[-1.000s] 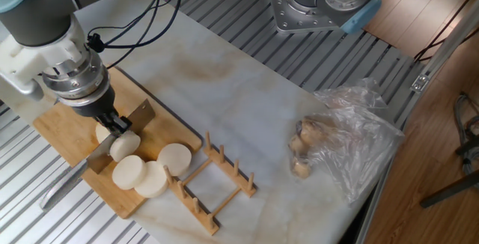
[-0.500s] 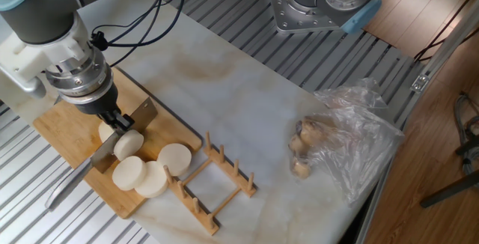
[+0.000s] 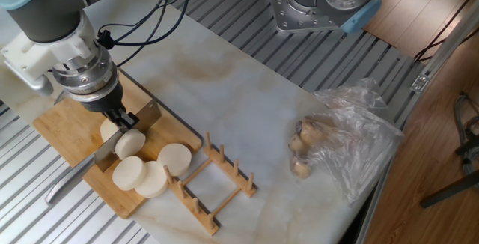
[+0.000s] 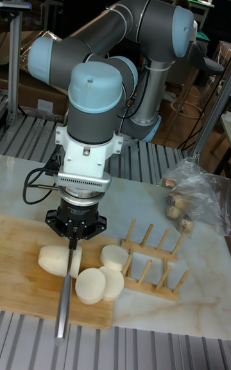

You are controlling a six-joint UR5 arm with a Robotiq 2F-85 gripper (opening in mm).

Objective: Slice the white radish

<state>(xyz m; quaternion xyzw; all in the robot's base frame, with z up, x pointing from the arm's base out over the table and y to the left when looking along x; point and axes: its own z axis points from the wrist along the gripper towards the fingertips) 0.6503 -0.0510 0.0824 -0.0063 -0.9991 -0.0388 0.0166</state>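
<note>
- Arm: one UR5, grey links with pale blue joint caps, folded over from its base at the rear and reaching forward over the worktop.
- Wrist: last joint points straight down; a white flange and ribbed metal ring sit below it, with black cables trailing off the side.
- End effector point(image 3: 123, 117) point(image 4: 70, 239): black two-finger unit, pointing down, fingers drawn close together and clamped on the knife point(image 3: 112, 145) point(image 4: 64, 296), whose blade is held on edge.
</note>
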